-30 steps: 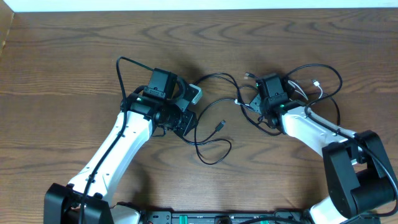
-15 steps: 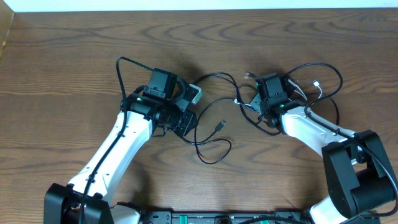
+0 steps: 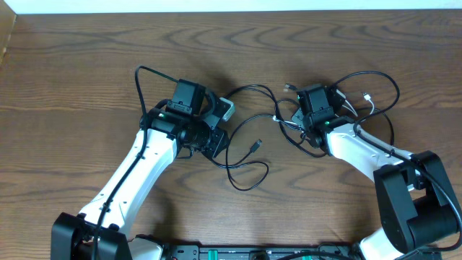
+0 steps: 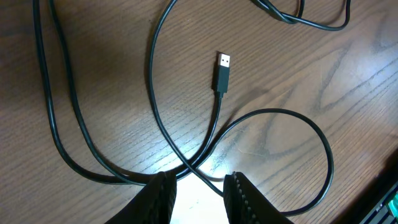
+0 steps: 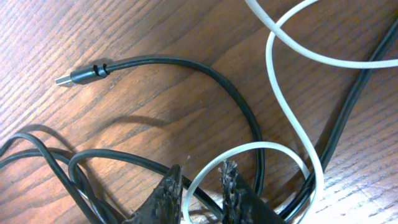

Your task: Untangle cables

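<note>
Across the middle of the desk point(image 3: 72, 65) the cables point(image 3: 255, 146) sprawl; they look light, limp and springy, best pinched near a plug point(image 4: 222, 78). Left end effector point(image 4: 196, 186) hovers well above crossed black cords point(image 4: 186, 163), right end effector point(image 5: 200, 186) straddles a white loop point(image 5: 273, 81); jaws narrow, whether the right one is clamped I cannot tell.

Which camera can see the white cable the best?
The right wrist view. The white cable is big and close there, and you can follow its loops among the black cables. Overhead shows only tiny pale bits of it. The left wrist view shows only black cables.
</note>
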`<action>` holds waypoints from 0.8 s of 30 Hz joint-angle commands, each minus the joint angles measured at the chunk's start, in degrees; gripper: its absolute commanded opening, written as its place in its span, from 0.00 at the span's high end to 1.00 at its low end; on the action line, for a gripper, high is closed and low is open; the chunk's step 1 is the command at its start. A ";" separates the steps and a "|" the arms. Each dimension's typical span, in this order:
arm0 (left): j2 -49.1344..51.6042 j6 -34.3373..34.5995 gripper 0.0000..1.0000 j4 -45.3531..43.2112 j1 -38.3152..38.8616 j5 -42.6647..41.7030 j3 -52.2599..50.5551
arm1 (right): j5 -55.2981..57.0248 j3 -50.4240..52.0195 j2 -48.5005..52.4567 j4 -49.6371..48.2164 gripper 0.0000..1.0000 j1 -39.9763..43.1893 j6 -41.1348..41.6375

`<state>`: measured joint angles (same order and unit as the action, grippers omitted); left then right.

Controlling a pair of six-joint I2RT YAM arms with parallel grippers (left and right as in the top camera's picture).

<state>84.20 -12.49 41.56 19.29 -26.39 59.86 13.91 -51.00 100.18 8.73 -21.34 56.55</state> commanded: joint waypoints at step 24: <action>-0.31 -0.74 0.69 0.00 0.09 0.52 -0.07 | 1.62 0.17 5.49 -1.73 0.71 -0.46 -0.02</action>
<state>84.20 -12.49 41.56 19.29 -26.39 59.86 14.87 -51.05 103.90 6.48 -21.37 56.40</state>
